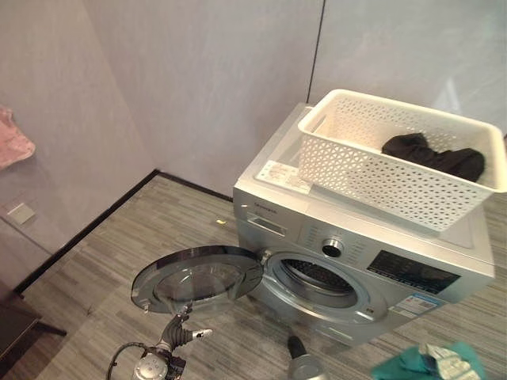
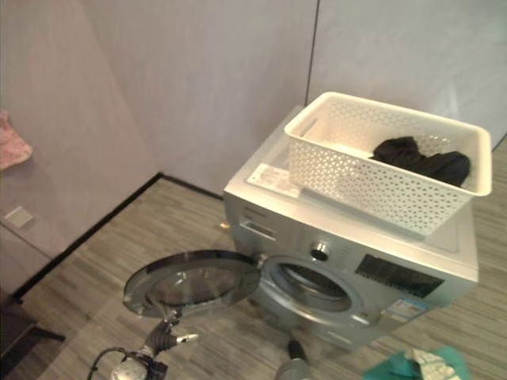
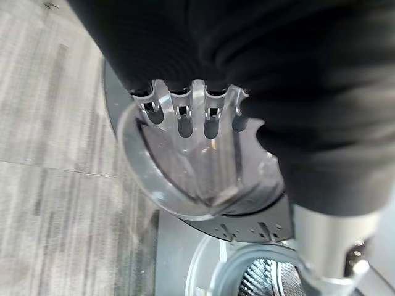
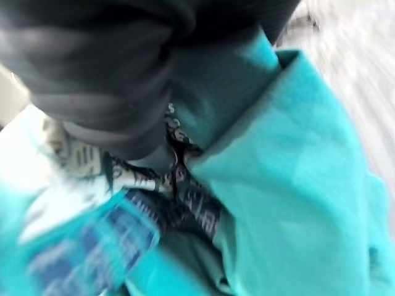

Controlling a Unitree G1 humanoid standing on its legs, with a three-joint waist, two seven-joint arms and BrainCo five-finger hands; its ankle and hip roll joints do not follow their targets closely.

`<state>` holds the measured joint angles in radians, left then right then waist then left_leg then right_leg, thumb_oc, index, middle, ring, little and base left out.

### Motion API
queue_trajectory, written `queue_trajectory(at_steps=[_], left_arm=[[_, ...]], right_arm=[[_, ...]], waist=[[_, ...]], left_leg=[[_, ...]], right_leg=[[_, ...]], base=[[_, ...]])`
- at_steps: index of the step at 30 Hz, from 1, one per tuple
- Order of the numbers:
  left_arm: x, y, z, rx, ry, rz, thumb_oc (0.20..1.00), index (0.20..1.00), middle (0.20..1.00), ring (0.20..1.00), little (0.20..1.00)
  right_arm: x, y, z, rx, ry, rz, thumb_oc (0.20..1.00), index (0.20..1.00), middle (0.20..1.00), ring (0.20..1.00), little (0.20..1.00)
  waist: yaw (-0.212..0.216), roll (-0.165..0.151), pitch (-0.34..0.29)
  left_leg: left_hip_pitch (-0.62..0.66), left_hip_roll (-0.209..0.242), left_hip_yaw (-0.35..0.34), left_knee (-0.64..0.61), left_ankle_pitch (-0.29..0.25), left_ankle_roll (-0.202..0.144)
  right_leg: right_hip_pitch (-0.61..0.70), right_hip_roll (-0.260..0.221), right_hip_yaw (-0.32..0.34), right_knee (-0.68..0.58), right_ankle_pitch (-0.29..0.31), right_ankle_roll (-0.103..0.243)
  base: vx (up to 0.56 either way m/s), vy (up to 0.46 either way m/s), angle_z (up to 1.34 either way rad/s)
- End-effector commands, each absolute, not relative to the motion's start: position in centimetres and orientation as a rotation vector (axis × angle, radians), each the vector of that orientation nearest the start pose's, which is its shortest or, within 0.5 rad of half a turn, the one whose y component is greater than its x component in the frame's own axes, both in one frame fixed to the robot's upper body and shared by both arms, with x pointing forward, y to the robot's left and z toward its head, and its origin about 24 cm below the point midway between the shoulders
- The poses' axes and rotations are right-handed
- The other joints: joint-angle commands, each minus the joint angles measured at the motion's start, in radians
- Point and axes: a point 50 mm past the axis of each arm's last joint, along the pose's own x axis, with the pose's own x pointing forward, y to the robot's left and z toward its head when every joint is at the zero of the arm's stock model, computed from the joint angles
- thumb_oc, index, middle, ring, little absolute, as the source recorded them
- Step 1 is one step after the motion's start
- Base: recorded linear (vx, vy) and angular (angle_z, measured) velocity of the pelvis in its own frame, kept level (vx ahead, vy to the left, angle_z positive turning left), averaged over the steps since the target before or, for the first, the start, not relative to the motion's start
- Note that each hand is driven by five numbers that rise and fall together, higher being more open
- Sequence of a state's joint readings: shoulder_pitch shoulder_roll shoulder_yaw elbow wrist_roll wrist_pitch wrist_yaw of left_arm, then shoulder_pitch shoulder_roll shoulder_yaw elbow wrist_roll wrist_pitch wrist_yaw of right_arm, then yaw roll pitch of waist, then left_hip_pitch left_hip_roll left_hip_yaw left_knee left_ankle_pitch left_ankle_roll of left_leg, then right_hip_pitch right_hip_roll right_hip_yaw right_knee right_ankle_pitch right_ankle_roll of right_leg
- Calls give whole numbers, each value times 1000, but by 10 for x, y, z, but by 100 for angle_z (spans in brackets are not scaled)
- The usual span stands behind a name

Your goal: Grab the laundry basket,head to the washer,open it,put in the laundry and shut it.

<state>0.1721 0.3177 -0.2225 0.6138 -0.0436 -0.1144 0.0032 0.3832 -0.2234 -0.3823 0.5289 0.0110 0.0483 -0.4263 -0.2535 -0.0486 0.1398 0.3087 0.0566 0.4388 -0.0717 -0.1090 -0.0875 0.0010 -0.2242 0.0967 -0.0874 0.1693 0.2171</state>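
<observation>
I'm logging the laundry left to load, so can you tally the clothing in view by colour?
Black garment in the white basket on the washer: 1
Teal garment at the right hand: 1
Pink cloth at the far left edge: 1
Total: 3

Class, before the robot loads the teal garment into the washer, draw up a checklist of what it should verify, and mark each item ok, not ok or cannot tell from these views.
1. Washer door swung fully open: ok.
2. Drum opening free of obstruction: ok.
3. Teal garment held at the right hand: ok, the fingers are closed round it.
4. Left hand out of the loading path: not ok, it is close against the open door.
5. Laundry basket steady on top of the washer: ok.
6. Basket emptied: not ok, a black garment lies inside.
</observation>
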Motion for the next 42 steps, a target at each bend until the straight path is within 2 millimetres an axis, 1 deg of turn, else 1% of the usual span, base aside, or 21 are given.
queue_trajectory(at_steps=[1,4,5,8,9,10,11,12,13,14,18,22,25,26,27,28,32,37,38,39,42], left_arm=[[167,217,-96,300,616,-57,1000,1000,1000,1000,1000],[172,213,-93,299,590,-57,1000,1000,1000,1000,1000],[175,211,-90,298,571,-56,1000,1000,1000,1000,1000],[183,205,-85,290,532,-59,1000,1000,1000,1000,1000],[186,203,-84,289,524,-61,1000,1000,1000,1000,1000],[189,200,-83,293,511,-67,1000,1000,1000,1000,1000],[189,200,-83,293,511,-67,1000,1000,1000,1000,1000],[191,198,-82,294,504,-71,1000,1000,1000,1000,1000],[193,198,-80,294,492,-70,1000,1000,1000,1000,1000],[193,198,-80,294,492,-69,1000,1000,1000,1000,1000],[201,192,-75,281,453,-70,1000,1000,1000,1000,1000],[215,186,-66,262,400,-54,1000,1000,1000,1000,1000],[222,179,-61,237,364,-47,1000,1000,1000,1000,1000],[225,177,-58,231,350,-48,1000,1000,1000,1000,1000],[225,177,-58,231,350,-48,1000,1000,1000,1000,1000],[230,171,-52,213,317,-60,1000,1000,1000,1000,1000],[239,159,-43,168,274,-82,1000,1000,1000,1000,1000],[246,146,-38,155,251,-117,1000,1000,1000,1000,1000],[246,146,-38,155,251,-117,1000,1000,1000,1000,1000],[248,142,-38,151,247,-121,1000,1000,1000,1000,1000],[249,140,-36,150,240,-127,1000,1000,1000,1000,1000]], right_arm=[[98,-309,-77,-197,652,-809,200,200,200,200,200],[121,-283,-77,-174,610,-635,200,200,200,200,200],[130,-276,-75,-181,590,-586,200,200,200,200,200],[148,-259,-72,-188,555,-472,200,200,200,200,200],[151,-255,-72,-192,549,-445,200,200,200,200,200],[158,-245,-71,-176,534,-402,200,200,200,200,200],[158,-245,-71,-176,533,-402,200,200,200,200,200],[160,-241,-69,-177,521,-378,200,200,200,200,200],[162,-239,-68,-184,517,-361,200,200,200,200,200],[162,-239,-68,-184,517,-361,200,200,200,200,200],[166,-240,-67,-205,509,-359,200,200,200,200,200],[183,-241,-60,-215,460,-392,200,200,200,200,200],[199,-245,-50,-216,404,-439,200,200,200,200,200],[206,-247,-43,-215,372,-461,200,200,200,200,200],[207,-247,-43,-215,371,-461,200,200,200,200,200],[217,-251,-33,-225,322,-502,200,200,200,200,200],[237,-255,-14,-204,239,-591,200,200,200,200,200],[260,-248,11,-193,123,-619,200,200,200,200,200],[260,-248,11,-193,123,-619,200,200,200,200,200],[272,-242,29,-200,45,-618,200,200,200,200,200],[276,-241,35,-209,16,-619,200,200,200,200,200]], waist=[[31,-25,30],[46,-21,57],[53,-23,65],[64,-10,94],[67,-8,102],[76,-6,112],[75,-6,111],[77,0,124],[81,-1,135],[80,-1,134],[84,15,171],[81,30,213],[80,50,246],[80,57,260],[80,57,259],[79,71,282],[84,102,309],[102,130,330],[102,130,329],[109,144,343],[112,150,348]], left_leg=[[-72,-16,-110,182,-181,132],[-89,-16,-118,193,-175,125],[-100,-19,-121,193,-168,124],[-123,-16,-133,205,-165,119],[-131,-16,-137,208,-163,117],[-151,-19,-142,212,-153,113],[-152,-19,-143,213,-153,113],[-162,-14,-151,219,-153,110],[-179,-16,-155,224,-145,108],[-181,-16,-156,226,-146,108],[-248,-10,-180,257,-132,97],[-322,-11,-189,297,-127,96],[-373,-6,-186,325,-130,97],[-393,-5,-185,331,-128,96],[-395,-5,-184,332,-129,96],[-433,-6,-186,349,-128,97],[-514,-13,-191,365,-120,95],[-603,-27,-201,373,-103,92],[-603,-27,-201,373,-103,92],[-642,-34,-206,375,-95,91],[-663,-36,-208,380,-93,91]], right_leg=[[-133,-103,-70,70,62,45],[-136,-115,-85,67,67,43],[-143,-121,-87,65,72,44],[-145,-131,-105,65,68,41],[-148,-134,-111,66,69,40],[-159,-145,-116,66,73,38],[-159,-145,-117,66,73,38],[-156,-147,-127,68,69,36],[-165,-154,-129,69,73,35],[-166,-154,-130,70,73,34],[-192,-171,-159,75,75,28],[-248,-182,-161,92,78,25],[-296,-192,-162,107,79,24],[-315,-196,-163,112,82,25],[-317,-196,-162,113,82,25],[-346,-206,-174,123,85,26],[-412,-224,-191,131,96,28],[-480,-246,-214,136,110,31],[-481,-246,-214,136,110,31],[-515,-255,-218,149,112,31],[-532,-260,-218,158,112,31]], base=[[-25,-16,7],[-39,-11,18],[-57,-6,16],[-59,2,9],[-77,-13,28],[-55,-13,33],[-62,-17,27],[-68,-10,15],[-69,-10,15],[-88,-22,19],[-74,-26,28],[-98,-15,8],[-76,-6,3],[-56,-10,1],[-100,-10,0],[-82,-10,-2],[-85,-9,14],[-53,-13,9],[-78,-20,4],[-57,-9,3],[-64,-28,6]])
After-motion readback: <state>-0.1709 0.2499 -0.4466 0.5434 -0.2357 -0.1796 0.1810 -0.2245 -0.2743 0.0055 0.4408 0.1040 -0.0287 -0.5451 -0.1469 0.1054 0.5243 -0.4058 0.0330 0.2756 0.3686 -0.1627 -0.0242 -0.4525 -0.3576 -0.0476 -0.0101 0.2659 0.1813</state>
